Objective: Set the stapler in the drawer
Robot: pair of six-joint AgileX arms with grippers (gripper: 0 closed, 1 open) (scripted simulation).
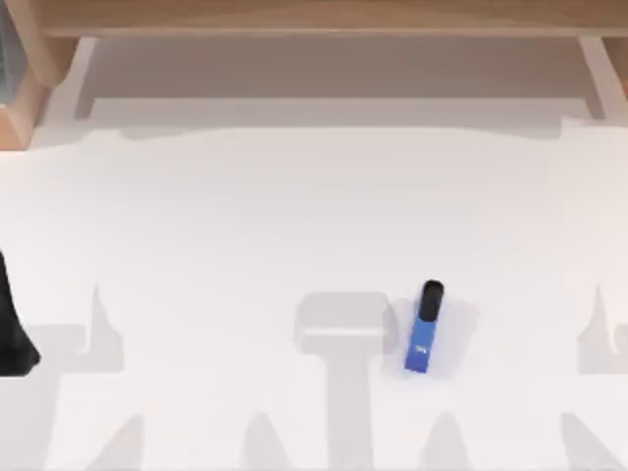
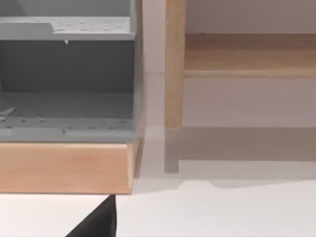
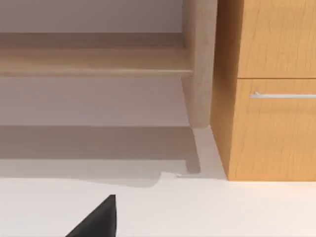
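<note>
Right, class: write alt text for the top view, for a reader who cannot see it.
A small blue stapler with a black end lies on a white table, right of centre. A wooden shelf runs along the far edge, and a dark part of the left arm shows at the left edge.

The counter (image 1: 245, 216) is plain white, crossed by soft grey shadows. On it the stapler (image 1: 424, 332) is bright blue with a black rounded end and a tiny white mark on the blue part. Beyond the stapler, a light tan wooden shelf (image 1: 314, 15) runs along the counter's far edge. The drawer unit (image 3: 276, 89) is orange-brown wood grain with a silver handle (image 3: 282, 95). A grey perforated rack (image 2: 66, 79) sits on a pale wood base.
</note>
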